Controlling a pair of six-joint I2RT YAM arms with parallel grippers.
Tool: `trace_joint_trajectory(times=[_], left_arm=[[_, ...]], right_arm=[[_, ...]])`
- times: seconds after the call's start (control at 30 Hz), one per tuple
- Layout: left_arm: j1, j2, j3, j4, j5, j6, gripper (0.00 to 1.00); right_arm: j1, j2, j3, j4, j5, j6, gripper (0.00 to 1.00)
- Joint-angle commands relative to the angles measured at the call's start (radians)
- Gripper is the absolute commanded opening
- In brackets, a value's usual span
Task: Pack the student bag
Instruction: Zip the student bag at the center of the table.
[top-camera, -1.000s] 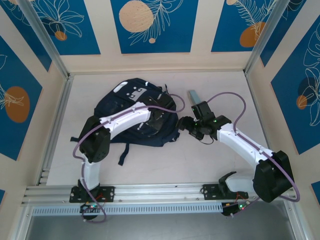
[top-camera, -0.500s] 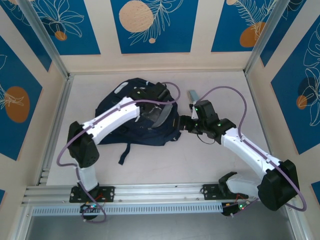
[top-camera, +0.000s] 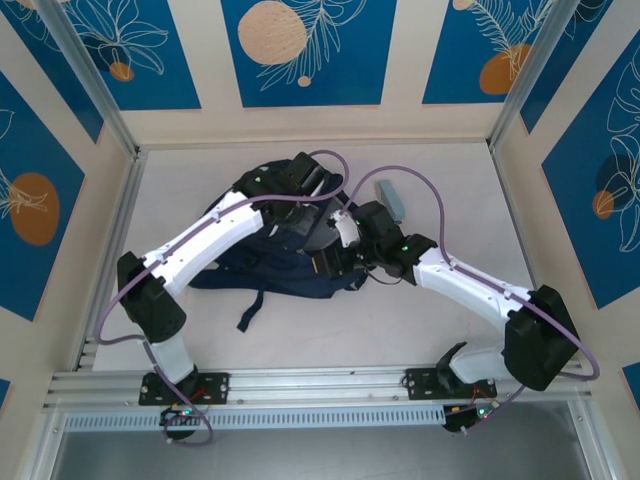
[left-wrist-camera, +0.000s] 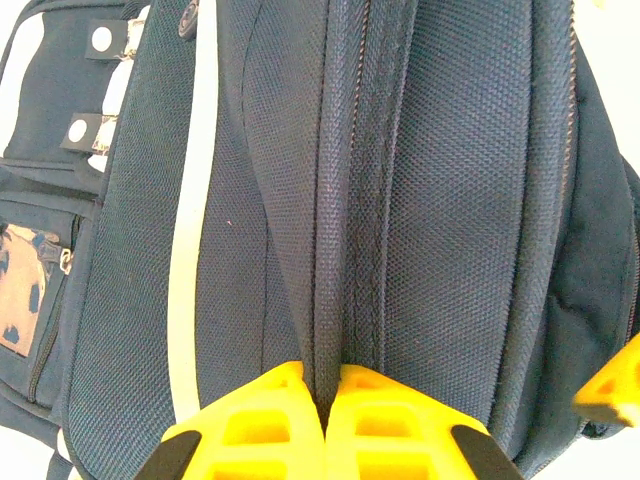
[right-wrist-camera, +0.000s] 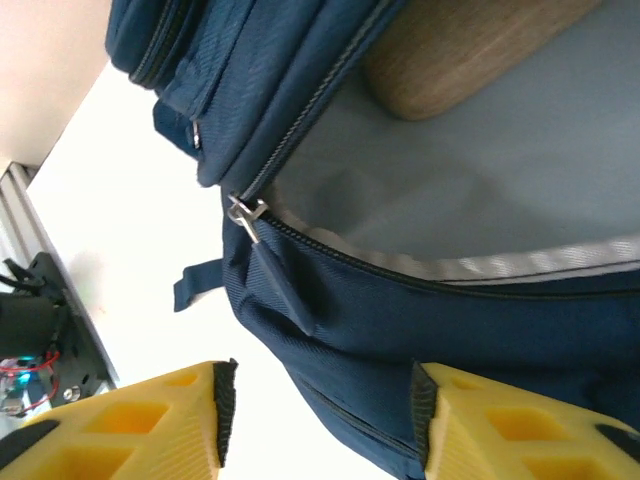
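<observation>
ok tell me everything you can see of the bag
Dark navy woven-fabric bag lying on the table, a strap trailing toward the near edge. White stripe, snap tabs. Main zip open, showing grey lining and something brown inside. The left jaws pinch a zipped fold; the right jaws stand open short of its rim.

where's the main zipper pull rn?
Right wrist view: the zipper pull sits at the left end of the open student bag mouth, left of centre, above the right gripper.
</observation>
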Motion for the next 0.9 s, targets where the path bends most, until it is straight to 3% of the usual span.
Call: trace_joint_trajectory(times=[0.0,0.53,0.73,0.87], left_arm=[[0.012,-0.045,0.085,0.089,0.013,-0.013,0.00],[0.028,-0.016,0.101,0.085,0.062,-0.032,0.00],[0.035,-0.013,0.097,0.078,0.059,-0.018,0.00],[0.037,-0.012,0.065,0.087,0.071,-0.001,0.00]], right_arm=[[0.016,0.022,0.020,0.070,-0.055,-0.005,0.48],[0.046,0.110,0.023,0.199,0.034,0.008,0.34],[0.051,0.074,0.004,0.180,0.108,-0.016,0.14],[0.054,0.010,-0.034,0.130,0.166,-0.049,0.07]])
